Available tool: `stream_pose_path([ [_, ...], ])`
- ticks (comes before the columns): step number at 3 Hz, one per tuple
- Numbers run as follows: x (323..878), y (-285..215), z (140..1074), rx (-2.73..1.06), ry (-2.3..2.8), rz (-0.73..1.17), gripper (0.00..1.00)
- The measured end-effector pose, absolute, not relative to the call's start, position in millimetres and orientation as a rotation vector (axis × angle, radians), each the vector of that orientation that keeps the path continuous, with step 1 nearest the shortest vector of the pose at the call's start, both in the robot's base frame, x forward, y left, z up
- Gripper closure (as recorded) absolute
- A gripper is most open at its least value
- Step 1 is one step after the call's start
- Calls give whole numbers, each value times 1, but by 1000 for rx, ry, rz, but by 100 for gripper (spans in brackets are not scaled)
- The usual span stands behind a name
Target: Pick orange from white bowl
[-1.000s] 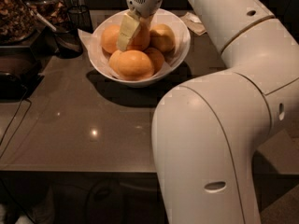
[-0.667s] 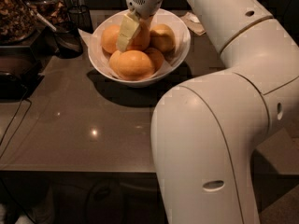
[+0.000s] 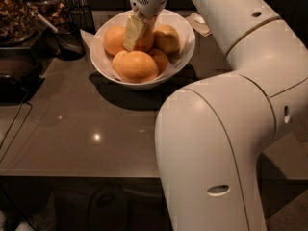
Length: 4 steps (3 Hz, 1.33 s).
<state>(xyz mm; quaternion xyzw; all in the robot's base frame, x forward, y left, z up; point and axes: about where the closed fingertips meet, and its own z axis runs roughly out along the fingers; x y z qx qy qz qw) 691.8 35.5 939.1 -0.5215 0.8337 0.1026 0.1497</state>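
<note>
The white bowl [image 3: 180, 57] stands on the dark table at the back and holds several oranges on a white paper lining. One large orange [image 3: 137, 65] lies at the front, another [image 3: 114, 38] at the left, and one [image 3: 167, 37] at the right. My gripper [image 3: 136, 36] reaches down from above into the middle of the bowl, against an orange [image 3: 146, 41] between the left and right ones. The gripper partly hides that orange.
My large white arm [image 3: 226, 129] fills the right side of the view. A dark mesh cup [image 3: 83, 17], a dark scoop [image 3: 67, 40] and containers of snacks [image 3: 17, 13] stand at the back left. A cable [image 3: 14, 124] runs along the left. A crumpled paper [image 3: 198, 24] lies to the right of the bowl.
</note>
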Motion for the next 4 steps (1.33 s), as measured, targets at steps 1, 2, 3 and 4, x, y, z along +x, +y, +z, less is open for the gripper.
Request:
stream_pose_path([
  [1,691,33,939,-1498,2395,294,100],
  [2,680,14,961,-1522,2267,280,100],
  [3,651,9,982,-1575,2151,297,100],
  [4,648,9,983,-1583,2144,297,100],
])
